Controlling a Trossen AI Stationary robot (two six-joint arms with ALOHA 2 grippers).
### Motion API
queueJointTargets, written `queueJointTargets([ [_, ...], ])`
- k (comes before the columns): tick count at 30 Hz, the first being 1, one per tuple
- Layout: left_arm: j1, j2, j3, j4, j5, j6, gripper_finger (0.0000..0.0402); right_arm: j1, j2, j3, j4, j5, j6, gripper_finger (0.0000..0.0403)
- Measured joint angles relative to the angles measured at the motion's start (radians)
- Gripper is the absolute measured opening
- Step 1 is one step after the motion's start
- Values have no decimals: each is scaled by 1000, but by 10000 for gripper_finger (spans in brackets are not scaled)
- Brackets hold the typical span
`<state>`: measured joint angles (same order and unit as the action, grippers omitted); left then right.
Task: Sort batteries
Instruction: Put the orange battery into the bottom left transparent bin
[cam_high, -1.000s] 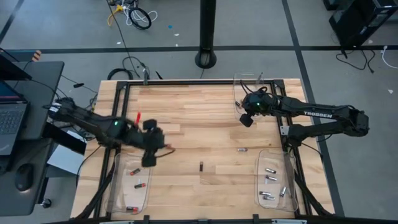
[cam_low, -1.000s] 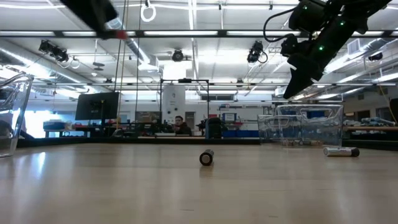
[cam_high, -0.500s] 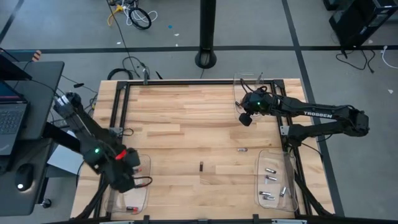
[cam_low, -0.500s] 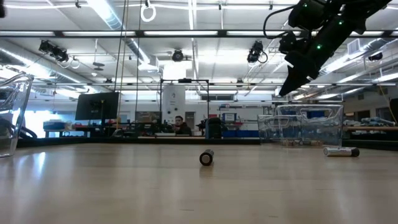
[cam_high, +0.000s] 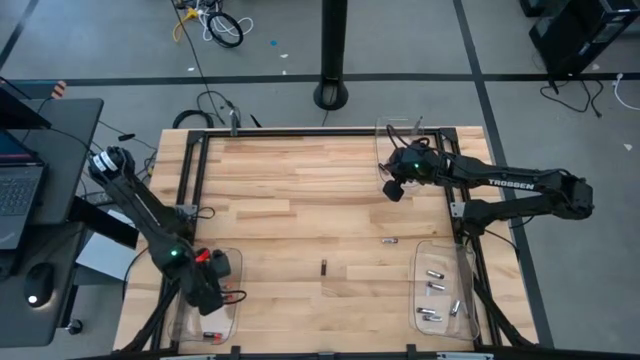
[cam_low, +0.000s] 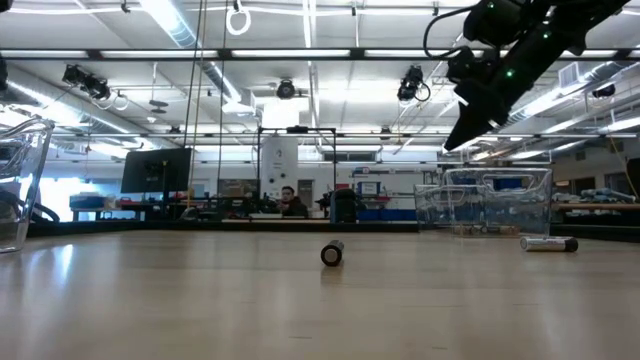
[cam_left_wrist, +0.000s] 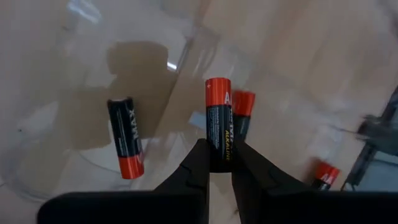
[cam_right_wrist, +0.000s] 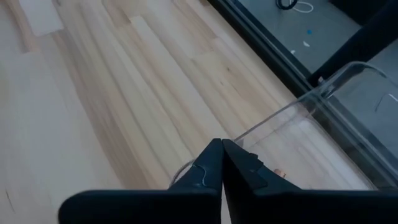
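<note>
My left gripper (cam_high: 207, 287) hovers over the clear left tray (cam_high: 190, 262) at the table's near left, shut on a black battery with a red end (cam_left_wrist: 219, 118). Below it in the tray lie more red-ended batteries (cam_left_wrist: 125, 138), (cam_left_wrist: 242, 111), (cam_left_wrist: 324, 174). My right gripper (cam_high: 391, 190) is shut and empty, high over the table's far right (cam_low: 456, 138), (cam_right_wrist: 222, 144). A black battery (cam_high: 324, 267), (cam_low: 332, 253) and a silvery one (cam_high: 390, 241), (cam_low: 548, 243) lie loose on the wood. My left gripper pinches the battery's black end (cam_left_wrist: 219, 142) between its two fingers (cam_left_wrist: 199, 158), coming from above and pointing down. The battery runs along the fingers, with its red end (cam_left_wrist: 218, 87) sticking out past the tips. It is lifted clear above the tray floor.
The clear right tray (cam_high: 418, 258) at the near right holds several silvery batteries (cam_high: 435, 287). A tall clear container (cam_high: 398, 135), (cam_low: 482, 200) stands at the far right corner, close to my right gripper. A black frame rail (cam_high: 190, 190) borders the table.
My left arm has swung from the table's middle left toward the near left corner, carrying the battery, and now hangs over the left tray. My right gripper has drifted slightly up and stayed shut.
</note>
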<state>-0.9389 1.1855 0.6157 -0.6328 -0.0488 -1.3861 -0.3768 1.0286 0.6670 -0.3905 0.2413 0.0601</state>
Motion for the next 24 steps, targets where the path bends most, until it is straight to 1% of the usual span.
queueJointTargets([
  [3, 3, 0, -33, 37, 22, 2, 44, 7, 0, 0, 15, 0, 0, 10],
  [8, 3, 0, -34, 31, 22, 5, 44, 23, 0, 0, 23, 0, 9, 25],
  [11, 3, 0, -34, 29, 21, 5, 46, 33, 0, 0, 23, 0, 15, 25],
  [17, 3, 0, -27, 0, 24, -5, 96, 53, 0, 0, 23, 0, 15, 12],
  [21, 3, 0, 1, -48, 30, -3, 103, 59, 0, 0, 23, 0, 15, 18],
  [24, 3, 0, 36, -80, 59, 15, 104, 59, 0, 0, 23, 0, 15, 25],
])
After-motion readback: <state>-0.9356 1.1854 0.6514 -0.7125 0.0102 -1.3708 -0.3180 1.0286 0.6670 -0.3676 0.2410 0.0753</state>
